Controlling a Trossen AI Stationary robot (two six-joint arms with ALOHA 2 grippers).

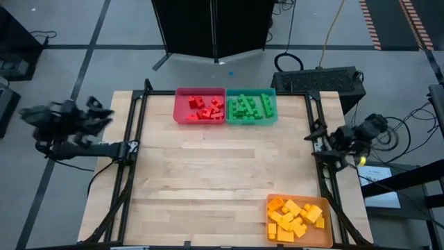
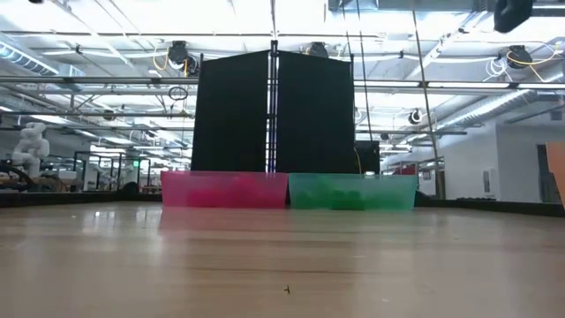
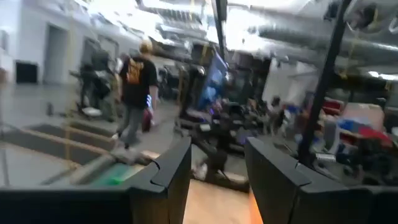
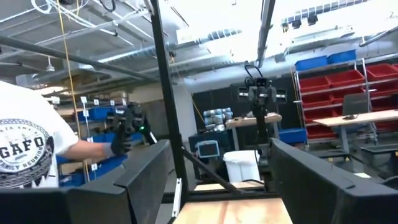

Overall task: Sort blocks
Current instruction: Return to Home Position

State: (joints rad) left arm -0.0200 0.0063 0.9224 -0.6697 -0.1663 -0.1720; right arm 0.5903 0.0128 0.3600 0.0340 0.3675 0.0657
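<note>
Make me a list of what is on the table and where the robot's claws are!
red tray: far side of the table, red blocks inside
teal tray: right beside the red tray, green blocks inside
orange tray: near right corner, yellow blocks inside
table middle: bare wood, no loose blocks seen
left claw: off the table's left edge, open, holding nothing
right claw: by the table's right edge, open, holding nothing

Bright ceiling strip lights (image 2: 221, 18) glare white in the low view; the pale wooden tabletop (image 1: 222, 173) lies evenly lit, shadows seemingly faint.
</note>
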